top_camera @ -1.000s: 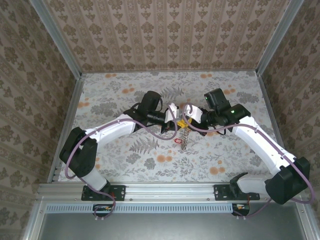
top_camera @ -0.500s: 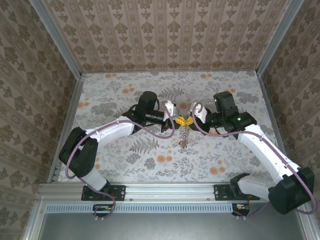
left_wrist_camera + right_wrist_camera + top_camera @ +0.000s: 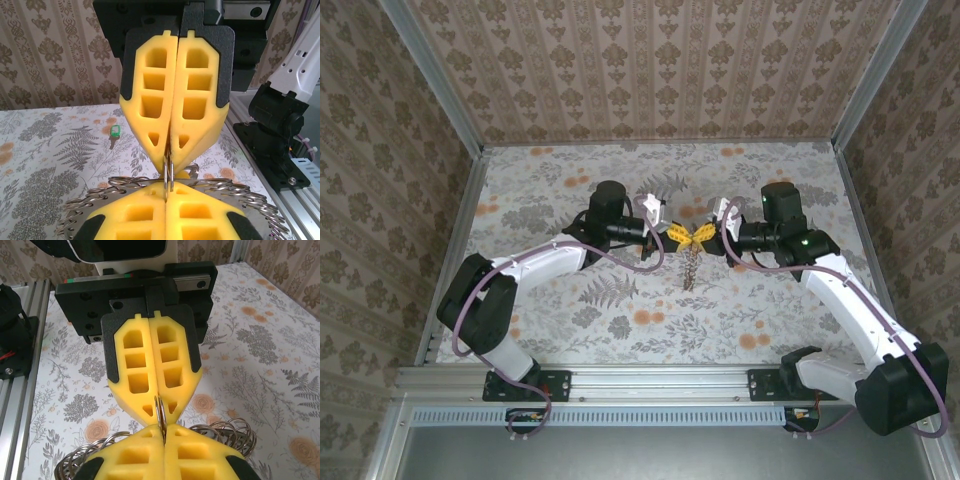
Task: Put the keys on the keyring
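Note:
The keyring (image 3: 688, 268) is a silvery chain of small rings hanging off the table between the two grippers. My left gripper (image 3: 675, 234) and right gripper (image 3: 703, 235) meet tip to tip above mid-table. Both are shut on the same top ring. In the left wrist view that ring (image 3: 168, 175) stands upright between my left gripper (image 3: 167, 192) below and the right gripper (image 3: 170, 160) above, with chain loops (image 3: 125, 181) spreading sideways. The right wrist view shows the same pinch: ring (image 3: 161, 417), right gripper (image 3: 164, 434), loops (image 3: 232, 432). One green-headed key (image 3: 115, 132) lies on the table.
Floral tabletop (image 3: 770, 310) inside patterned walls, with an aluminium rail (image 3: 640, 380) along the near edge. The right arm's base (image 3: 272, 125) and the left arm's base (image 3: 12, 340) stand near that rail. Purple cables loop beside both wrists.
Both wrists have drawn apart and swung level, so the grippers now face each other in a straight line. The chain has risen with them.

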You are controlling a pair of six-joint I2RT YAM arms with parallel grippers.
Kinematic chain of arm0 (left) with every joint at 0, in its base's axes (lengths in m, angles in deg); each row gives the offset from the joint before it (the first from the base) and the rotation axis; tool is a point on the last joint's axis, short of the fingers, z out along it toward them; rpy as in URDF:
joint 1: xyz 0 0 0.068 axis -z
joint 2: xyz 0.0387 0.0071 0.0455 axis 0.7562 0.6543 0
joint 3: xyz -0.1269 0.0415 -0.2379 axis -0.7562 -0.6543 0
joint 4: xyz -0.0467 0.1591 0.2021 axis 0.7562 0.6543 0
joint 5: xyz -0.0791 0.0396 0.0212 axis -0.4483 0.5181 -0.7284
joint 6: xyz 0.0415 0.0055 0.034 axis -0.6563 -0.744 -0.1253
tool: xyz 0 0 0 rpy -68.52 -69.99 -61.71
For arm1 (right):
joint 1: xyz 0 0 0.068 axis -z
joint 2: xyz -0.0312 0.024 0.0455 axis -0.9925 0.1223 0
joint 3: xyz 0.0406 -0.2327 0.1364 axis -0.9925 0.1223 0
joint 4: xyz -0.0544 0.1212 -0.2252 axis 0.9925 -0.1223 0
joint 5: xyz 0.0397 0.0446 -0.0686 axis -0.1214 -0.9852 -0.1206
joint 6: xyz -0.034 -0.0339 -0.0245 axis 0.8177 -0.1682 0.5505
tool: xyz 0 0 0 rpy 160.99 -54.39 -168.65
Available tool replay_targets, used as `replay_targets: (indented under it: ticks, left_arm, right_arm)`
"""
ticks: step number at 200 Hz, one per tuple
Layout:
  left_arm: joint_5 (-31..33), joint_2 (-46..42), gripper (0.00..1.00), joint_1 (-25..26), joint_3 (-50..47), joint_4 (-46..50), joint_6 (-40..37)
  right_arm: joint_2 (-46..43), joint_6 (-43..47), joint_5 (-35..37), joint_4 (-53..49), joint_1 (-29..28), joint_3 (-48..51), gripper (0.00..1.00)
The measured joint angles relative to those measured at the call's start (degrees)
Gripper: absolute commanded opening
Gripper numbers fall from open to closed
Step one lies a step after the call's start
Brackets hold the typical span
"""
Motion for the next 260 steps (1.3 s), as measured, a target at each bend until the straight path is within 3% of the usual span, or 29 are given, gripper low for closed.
replay_targets:
  ticks: [16,54,73,146,163,193,240,260]
  left_arm:
    - [0.04,0.00,0.00,0.00,0.00,0.04,0.00]
    - [0.17,0.00,0.16,0.02,0.11,1.88,-0.81]
    - [0.79,0.00,0.17,0.07,1.01,5.57,-3.10]
    - [6.80,-0.02,0.16,1.62,6.40,21.84,-14.25]
    - [7.80,-0.02,0.15,1.97,6.43,23.32,-15.26]
    - [8.98,-0.02,0.00,2.62,6.43,25.03,-16.70]
    - [9.03,0.00,0.00,2.60,7.43,27.71,-18.12]
    - [8.48,0.00,0.00,2.54,7.17,26.99,-17.86]
  right_arm:
    - [0.28,0.11,-0.07,-0.52,0.00,-0.33,0.00]
    - [1.38,1.20,0.87,-3.93,-0.74,-2.14,0.00]
    - [1.53,1.99,2.75,-6.21,-1.75,-2.93,0.00]
    - [4.98,6.34,13.88,-16.85,-6.40,-9.81,0.00]
    - [5.40,6.84,15.37,-18.36,-7.19,-10.21,0.00]
    - [6.14,7.98,17.44,-20.57,-7.82,-11.32,0.00]
    - [6.95,8.31,18.38,-21.99,-8.44,-12.39,0.00]
    - [6.62,8.11,18.10,-21.03,-8.41,-11.85,0.09]
